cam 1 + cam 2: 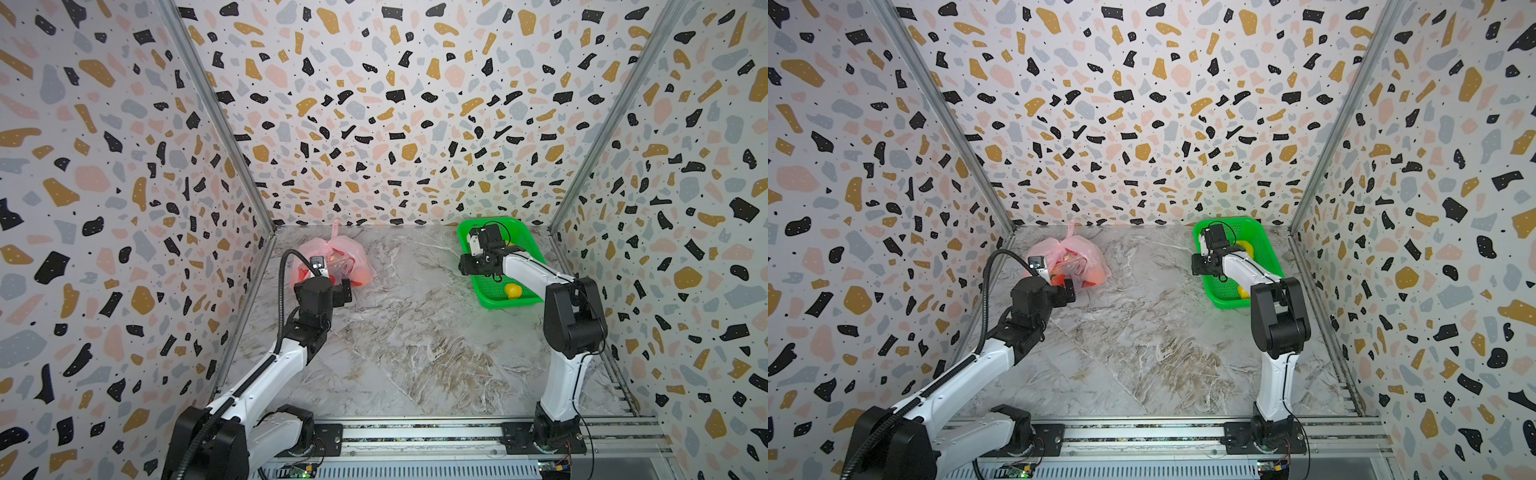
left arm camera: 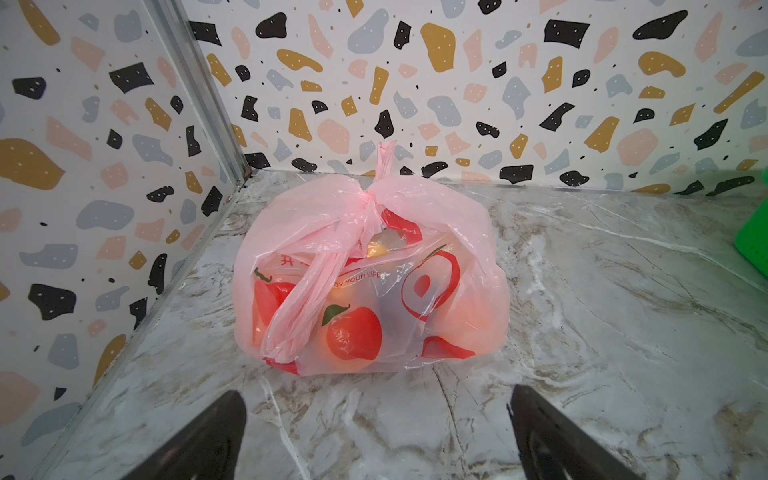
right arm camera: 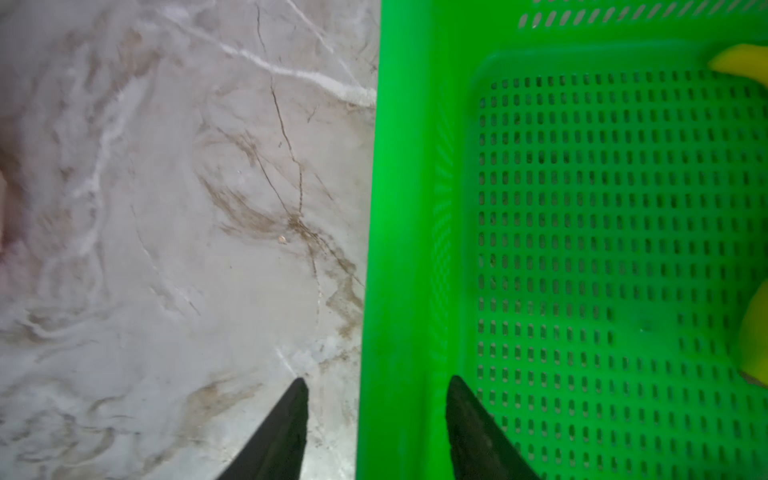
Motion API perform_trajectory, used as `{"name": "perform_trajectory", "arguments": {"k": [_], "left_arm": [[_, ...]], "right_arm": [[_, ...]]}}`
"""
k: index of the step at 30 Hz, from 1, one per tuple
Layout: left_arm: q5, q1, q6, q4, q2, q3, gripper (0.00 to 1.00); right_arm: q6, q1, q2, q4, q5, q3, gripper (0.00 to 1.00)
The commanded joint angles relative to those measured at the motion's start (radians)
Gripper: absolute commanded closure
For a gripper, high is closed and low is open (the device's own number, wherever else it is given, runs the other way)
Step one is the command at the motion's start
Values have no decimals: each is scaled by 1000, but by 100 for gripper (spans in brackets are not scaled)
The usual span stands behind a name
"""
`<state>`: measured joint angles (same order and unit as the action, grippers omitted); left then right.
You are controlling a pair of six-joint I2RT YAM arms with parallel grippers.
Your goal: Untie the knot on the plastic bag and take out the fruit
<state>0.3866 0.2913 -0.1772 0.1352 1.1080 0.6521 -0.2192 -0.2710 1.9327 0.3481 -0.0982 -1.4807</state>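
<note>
The pink plastic bag (image 1: 336, 259) (image 1: 1077, 257) (image 2: 449, 232) lies at the back left, its knot (image 2: 370, 201) tied, with one handle end sticking up. Fruit shows through the film: a pale yellow one (image 2: 376, 249) and an orange one (image 2: 473, 316). My left gripper (image 2: 376, 399) (image 1: 344, 291) is open just in front of the bag, touching nothing. My right gripper (image 3: 378, 380) (image 1: 467, 266) hangs open and empty above the left rim of the green basket (image 3: 407, 208). Yellow fruit (image 1: 513, 291) (image 3: 744, 62) lies in the basket.
The green mesh basket (image 1: 525, 232) (image 1: 1264, 237) stands at the back right, close to the side wall. The bag sits near the left wall and the back corner. Marble tabletop (image 1: 415, 311) stretches between bag and basket.
</note>
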Motion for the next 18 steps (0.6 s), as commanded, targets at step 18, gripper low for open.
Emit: {"name": "perform_trajectory", "arguments": {"k": [18], "left_arm": [[-155,-365,68,-411,507,688,3]], "right_arm": [[19,-81,-413,30,-108,201,26]]}}
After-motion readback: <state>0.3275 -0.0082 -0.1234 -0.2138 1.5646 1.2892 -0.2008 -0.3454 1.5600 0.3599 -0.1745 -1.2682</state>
